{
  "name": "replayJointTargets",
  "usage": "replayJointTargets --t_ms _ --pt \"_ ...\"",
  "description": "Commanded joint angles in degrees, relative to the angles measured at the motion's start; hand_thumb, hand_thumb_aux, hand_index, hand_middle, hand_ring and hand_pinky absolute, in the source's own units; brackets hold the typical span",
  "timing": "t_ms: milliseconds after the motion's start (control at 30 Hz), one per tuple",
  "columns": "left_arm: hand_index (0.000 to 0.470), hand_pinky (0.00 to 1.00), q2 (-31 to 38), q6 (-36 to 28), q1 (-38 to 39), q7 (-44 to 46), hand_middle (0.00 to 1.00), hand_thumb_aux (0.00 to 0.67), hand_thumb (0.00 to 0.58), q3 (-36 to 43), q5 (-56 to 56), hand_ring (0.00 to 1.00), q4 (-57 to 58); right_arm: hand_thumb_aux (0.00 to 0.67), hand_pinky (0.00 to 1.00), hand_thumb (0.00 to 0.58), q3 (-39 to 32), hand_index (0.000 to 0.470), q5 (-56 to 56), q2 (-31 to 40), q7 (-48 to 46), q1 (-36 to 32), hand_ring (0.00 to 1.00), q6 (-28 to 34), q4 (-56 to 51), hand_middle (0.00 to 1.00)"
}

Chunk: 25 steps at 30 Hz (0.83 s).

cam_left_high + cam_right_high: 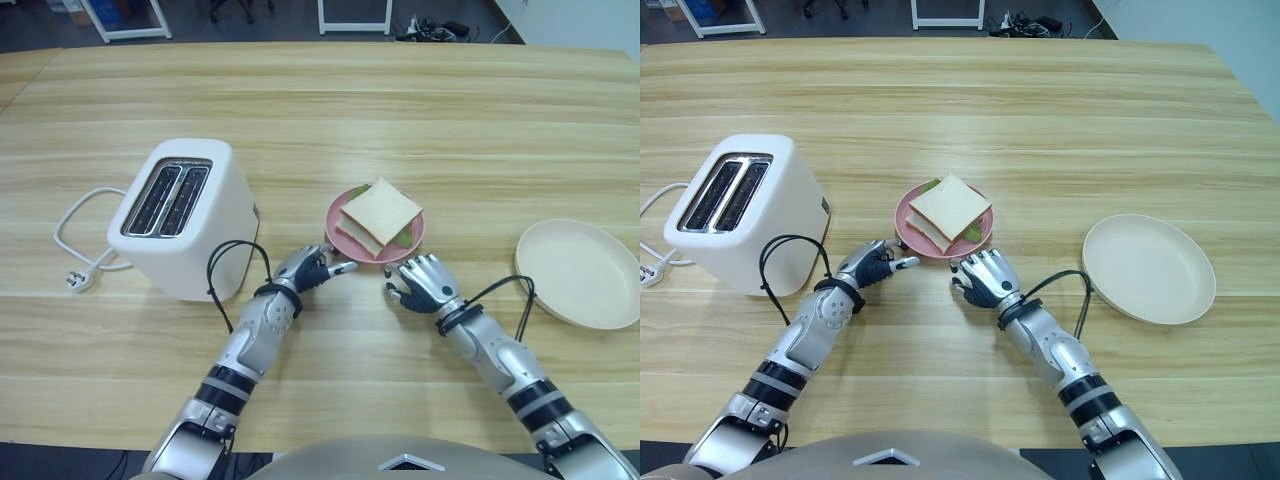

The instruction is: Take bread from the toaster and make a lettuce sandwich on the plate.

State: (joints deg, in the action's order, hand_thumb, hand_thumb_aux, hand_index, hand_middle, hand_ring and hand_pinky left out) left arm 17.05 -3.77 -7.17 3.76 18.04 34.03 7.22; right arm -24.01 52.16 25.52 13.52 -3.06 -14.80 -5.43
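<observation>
Sandwich (pixel 372 222) on the pink plate (pixel 330 225), mid table. Bread (pixel 382 205) on top, green lettuce (pixel 402 238) peeking out at the side. Toaster (pixel 190 215) to the left, with its cord (pixel 62 225) and plug (pixel 78 280) further left. Left hand (pixel 312 270) just near-left of the pink plate, curled up, holding nothing, one finger poking out toward the rim. Right hand (pixel 425 283) just near-right of the pink plate, fingers bent in, holding nothing. Cream plate (pixel 580 275) well off to the right.
</observation>
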Motion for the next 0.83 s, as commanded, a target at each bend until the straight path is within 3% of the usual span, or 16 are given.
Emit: replayJointTargets --t_ms 33,133,200,267,667,833 --pt "0.000 0.00 -3.03 8.89 1.75 -7.80 0.00 0.000 0.000 -6.14 -7.06 0.00 -5.59 0.000 0.00 0.000 8.46 0.000 -19.74 -0.08 -6.45 6.25 0.00 -2.41 14.68 0.00" --pt "0.000 0.00 -8.99 15.04 2.47 -9.39 0.00 0.000 0.000 -9.46 -17.91 0.00 -8.82 0.000 0.00 0.000 14.41 0.000 -32.87 -4.16 -8.11 7.26 0.00 -0.43 19.50 0.00" --pt "0.000 0.00 -13.82 16.66 2.97 -7.32 0.00 0.000 0.000 -11.00 -28.24 0.00 -10.64 0.000 0.00 0.000 16.89 0.000 -36.80 -6.42 -8.07 6.76 0.00 1.26 17.99 0.00" --pt "0.000 0.00 -15.89 17.52 2.32 -7.30 0.00 0.000 0.000 -12.26 -31.74 0.00 -9.29 0.000 0.00 0.000 18.06 0.000 -39.00 -8.45 -8.10 6.21 0.00 2.41 15.04 0.00" --pt "0.000 0.00 -15.47 19.17 -0.89 -5.67 0.00 0.000 0.000 -17.51 -34.48 0.00 -4.54 0.000 0.00 0.000 21.63 0.000 -40.61 -17.79 -4.43 1.32 0.00 11.43 9.47 0.00" --pt "0.000 0.00 -16.03 21.04 -3.29 -5.36 0.00 0.000 0.000 -17.85 -34.12 0.00 0.68 0.000 0.00 0.000 21.19 0.000 -39.48 -18.36 -3.89 0.19 0.00 8.73 8.16 0.00"
